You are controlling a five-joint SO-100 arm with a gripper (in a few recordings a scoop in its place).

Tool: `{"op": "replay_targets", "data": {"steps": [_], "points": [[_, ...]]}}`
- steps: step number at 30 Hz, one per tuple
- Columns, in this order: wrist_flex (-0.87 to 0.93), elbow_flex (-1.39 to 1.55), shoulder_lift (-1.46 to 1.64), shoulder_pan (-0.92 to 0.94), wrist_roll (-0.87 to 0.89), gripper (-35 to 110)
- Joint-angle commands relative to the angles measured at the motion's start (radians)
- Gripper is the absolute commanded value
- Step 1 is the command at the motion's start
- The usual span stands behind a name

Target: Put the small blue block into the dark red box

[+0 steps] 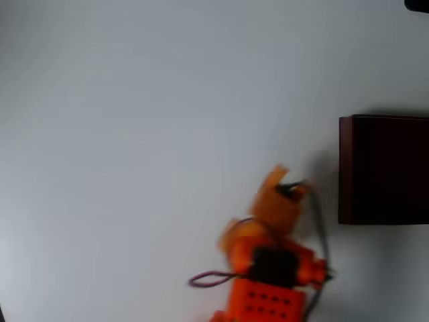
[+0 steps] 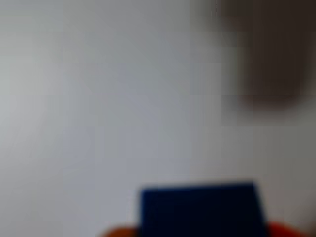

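Block (image 2: 197, 210) seemingly between gripper (image 2: 197, 232) fingers

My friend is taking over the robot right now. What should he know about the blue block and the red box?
Gripper: the orange two-finger gripper sits on the white table left of the box in the overhead view. In the blurry wrist view it seems shut on the small bright blue cuboid block.
Box: the large dark red open-top box stands at the right edge of the overhead view.
Done: block likely picked up.
Left: carry it over the box and let go.
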Motion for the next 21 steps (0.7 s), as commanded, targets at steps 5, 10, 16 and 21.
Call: {"op": "replay_targets", "data": {"steps": [5,10,16,21], "points": [[0.012,-0.342,-0.127,0.295,-0.408,0],[-0.028,-0.541,-0.314,0.407,-0.598,0],[-0.009,-0.873,-0.603,0.43,-0.744,0],[0.032,-1.077,-0.818,0.425,-0.827,11]]}}
